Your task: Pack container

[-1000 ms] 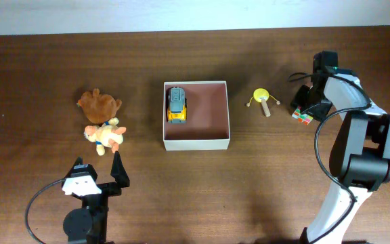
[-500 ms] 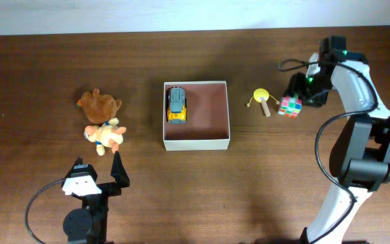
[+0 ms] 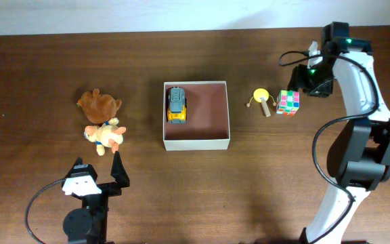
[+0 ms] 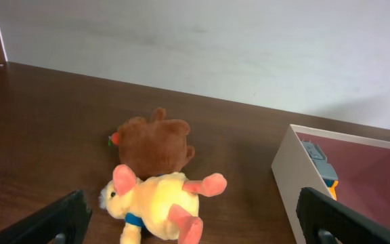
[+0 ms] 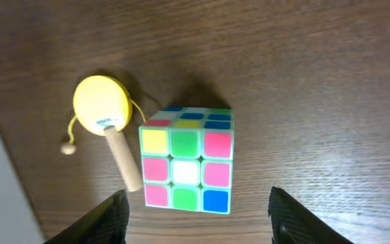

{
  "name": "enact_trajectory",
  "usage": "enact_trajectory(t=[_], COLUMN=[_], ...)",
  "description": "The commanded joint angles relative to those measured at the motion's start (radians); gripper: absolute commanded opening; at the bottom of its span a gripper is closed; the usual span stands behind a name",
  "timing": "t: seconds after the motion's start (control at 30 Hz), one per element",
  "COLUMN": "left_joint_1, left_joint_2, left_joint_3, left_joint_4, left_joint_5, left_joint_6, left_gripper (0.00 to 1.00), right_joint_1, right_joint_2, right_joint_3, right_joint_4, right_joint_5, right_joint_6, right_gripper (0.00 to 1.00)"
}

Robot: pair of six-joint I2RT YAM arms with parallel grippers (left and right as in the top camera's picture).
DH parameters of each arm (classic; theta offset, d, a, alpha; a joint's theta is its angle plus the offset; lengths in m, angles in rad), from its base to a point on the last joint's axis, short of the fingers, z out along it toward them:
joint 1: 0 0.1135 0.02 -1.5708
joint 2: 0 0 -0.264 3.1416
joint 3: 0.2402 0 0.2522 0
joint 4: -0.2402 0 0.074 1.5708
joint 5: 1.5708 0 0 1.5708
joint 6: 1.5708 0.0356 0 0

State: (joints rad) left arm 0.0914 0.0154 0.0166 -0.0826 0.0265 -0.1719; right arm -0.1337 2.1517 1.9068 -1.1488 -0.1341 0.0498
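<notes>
skewed pinch risk

overhead: white-walled square container [image 3: 196, 143] mid-table, multicoloured puzzle cube [image 3: 289, 102] well apart from it. left wrist: left gripper [image 4: 195, 220] jaws apart, empty. right wrist: right gripper [image 5: 196, 200] jaws apart, cube just ahead; closing off-centre may knock it into the yellow drum toy [image 5: 100, 102].

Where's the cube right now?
Overhead, the cube sits on the right side of the table, just right of the yellow drum toy, which lies between it and the container.
</notes>
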Motion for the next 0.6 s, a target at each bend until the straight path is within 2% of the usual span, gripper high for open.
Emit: enact_trajectory(t=[0.0, 0.17, 0.57], left_joint_1=[0.001, 0.0, 0.001], left_joint_2=[-0.008, -0.008, -0.008], left_joint_3=[-0.007, -0.007, -0.007], left_joint_4=[0.0, 0.0, 0.0], left_joint_5=[0.003, 0.004, 0.004], left_joint_6=[0.02, 0.02, 0.02], left_gripper=[0.99, 0.99, 0.99], right_joint_1=[0.057, 0.104, 0.103], right_joint_2=[-0.002, 0.019, 0.129], right_joint_3=[-0.013, -0.013, -0.013], right_joint_4=[0.02, 0.033, 0.039], right_joint_5=[0.125, 0.203, 0.221], right_joint_6=[-0.021, -0.021, -0.015], right_gripper=[0.61, 0.74, 0.76])
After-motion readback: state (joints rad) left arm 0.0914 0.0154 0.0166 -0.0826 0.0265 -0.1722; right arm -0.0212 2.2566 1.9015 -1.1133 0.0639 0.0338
